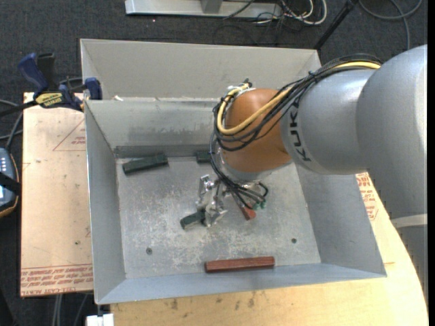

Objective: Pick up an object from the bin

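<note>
My gripper (212, 201) hangs low over the middle of the bin, under the orange wrist cover. A small dark green block (192, 220) lies on the floor right at its lower left tip; whether it is touched or gripped I cannot make out. Behind the gripper, near the back wall, a short dark green piece (202, 157) shows, partly hidden by the wrist. A small red and green bit (250, 212) shows just right of the gripper, and I cannot tell whether it is a loose thing or wiring.
A longer dark green bar (144, 163) lies at the back left of the bin floor. A reddish-brown bar (239, 264) lies flat along the front wall. The arm covers the bin's back right part.
</note>
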`<state>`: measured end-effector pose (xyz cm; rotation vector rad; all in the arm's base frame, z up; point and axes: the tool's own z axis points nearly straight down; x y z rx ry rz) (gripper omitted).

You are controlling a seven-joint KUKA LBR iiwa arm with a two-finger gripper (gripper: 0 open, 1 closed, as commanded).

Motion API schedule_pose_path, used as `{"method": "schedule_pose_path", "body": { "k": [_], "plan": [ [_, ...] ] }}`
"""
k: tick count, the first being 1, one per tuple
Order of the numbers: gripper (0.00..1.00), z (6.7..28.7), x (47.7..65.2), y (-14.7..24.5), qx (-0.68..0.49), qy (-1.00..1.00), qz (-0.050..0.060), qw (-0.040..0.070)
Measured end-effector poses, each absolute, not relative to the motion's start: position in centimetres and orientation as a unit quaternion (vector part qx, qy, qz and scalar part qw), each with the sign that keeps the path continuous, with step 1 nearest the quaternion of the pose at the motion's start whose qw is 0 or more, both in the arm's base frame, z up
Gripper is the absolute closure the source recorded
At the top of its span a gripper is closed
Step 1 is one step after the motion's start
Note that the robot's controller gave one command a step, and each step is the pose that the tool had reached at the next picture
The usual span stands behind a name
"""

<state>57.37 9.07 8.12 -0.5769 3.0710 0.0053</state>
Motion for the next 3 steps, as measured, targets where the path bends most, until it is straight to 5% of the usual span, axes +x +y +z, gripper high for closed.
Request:
{"method": "schedule_pose_path", "body": {
  "k": [1,2,3],
  "plan": [
    [1.0,8.1,57.4,9.1,-0.185,0.983,0.002,0.008],
    [1.0,21.3,57.5,8.8,-0.184,0.983,0.0,0.002],
    [1.0,21.3,57.4,8.8,-0.184,0.983,0.0,0.002]
  ]
}}
